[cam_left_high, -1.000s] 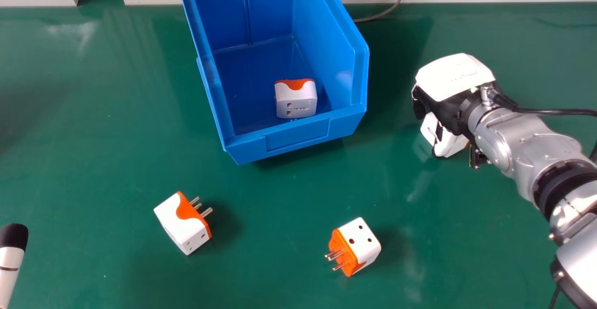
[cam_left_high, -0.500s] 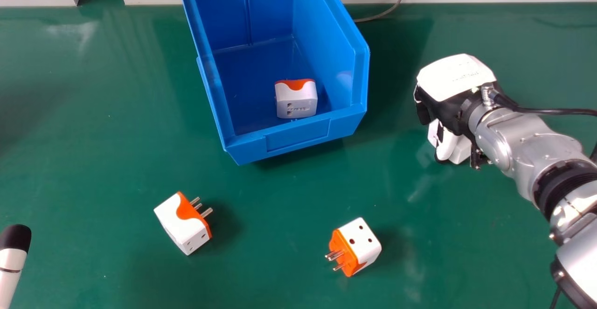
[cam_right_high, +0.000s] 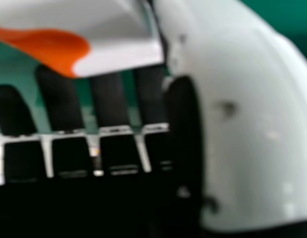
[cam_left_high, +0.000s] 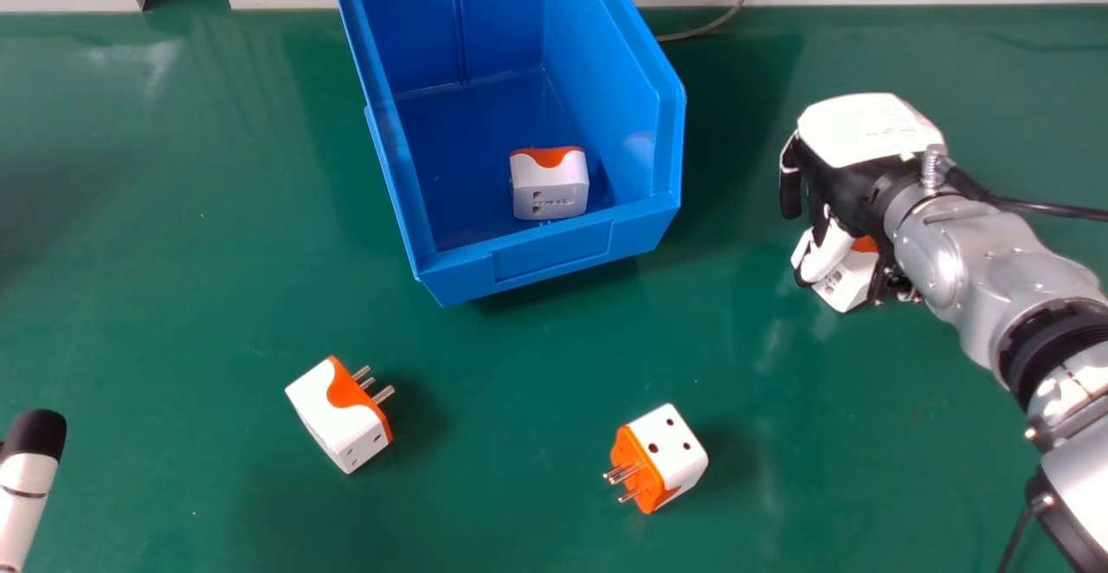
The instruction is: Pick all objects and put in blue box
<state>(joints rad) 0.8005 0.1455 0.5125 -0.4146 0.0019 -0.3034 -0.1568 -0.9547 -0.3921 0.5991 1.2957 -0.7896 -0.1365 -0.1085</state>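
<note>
Where the right hand [cam_left_high: 866,133] hangs, white-and-orange adapter [cam_left_high: 847,286] beneath, partly covered

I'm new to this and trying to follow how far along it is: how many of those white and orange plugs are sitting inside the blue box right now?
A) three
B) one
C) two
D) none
B: in the head view, a single white and orange plug lies on the floor of the blue box.
</note>
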